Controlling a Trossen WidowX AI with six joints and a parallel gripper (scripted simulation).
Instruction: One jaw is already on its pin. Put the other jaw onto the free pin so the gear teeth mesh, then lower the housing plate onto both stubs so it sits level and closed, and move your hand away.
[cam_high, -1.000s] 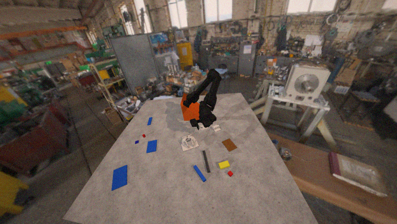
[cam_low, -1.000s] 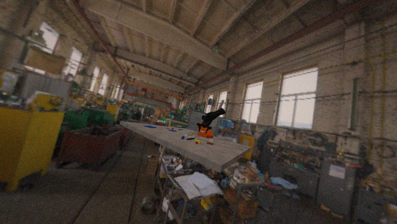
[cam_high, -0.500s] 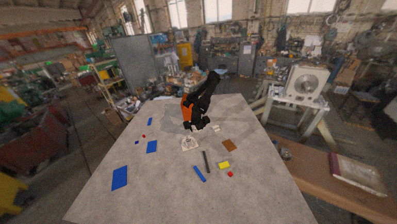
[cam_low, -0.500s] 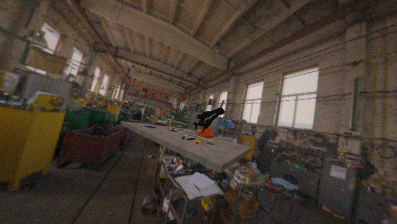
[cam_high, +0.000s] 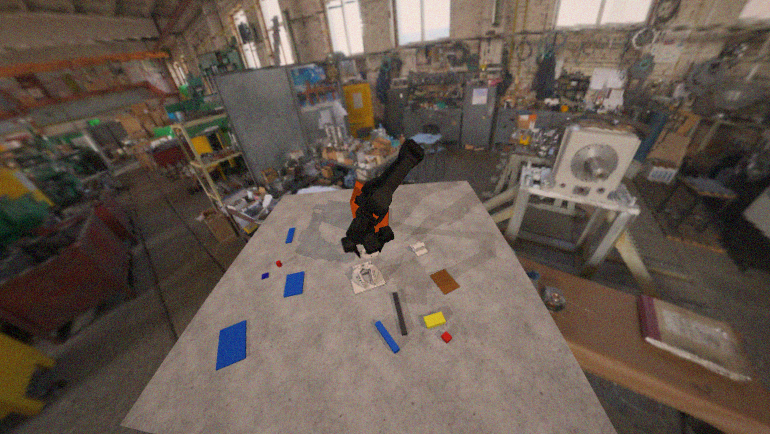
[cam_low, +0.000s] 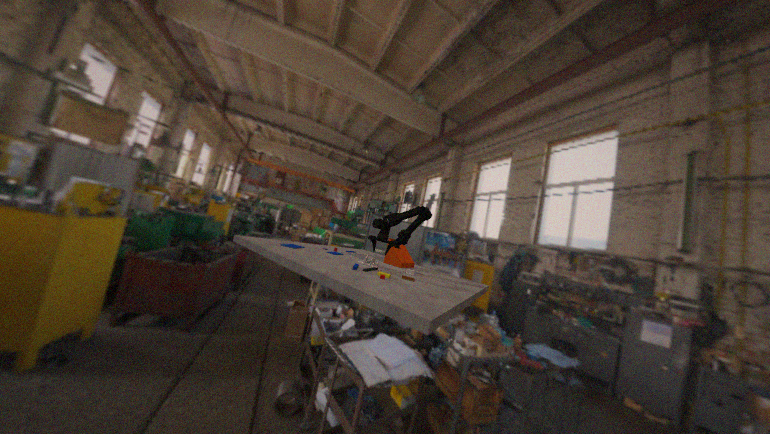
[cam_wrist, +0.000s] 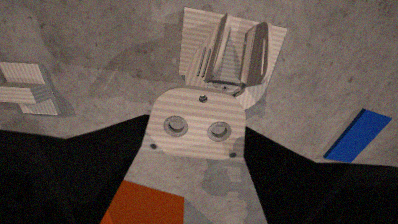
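My gripper is shut on the pale housing plate, a rounded plate with two round holes, one finger at each side. It holds the plate above the table, just behind the pale base in the top view. The base carries two jaws, a left one and a right one in the wrist view, side by side with a narrow gap. The housing plate hides the near part of the base there, so the pins and tooth mesh cannot be made out.
A pale stepped block stands beside the base. A brown sheet, a dark bar, a blue bar, a yellow block and a red cube lie in front. Blue sheets lie left.
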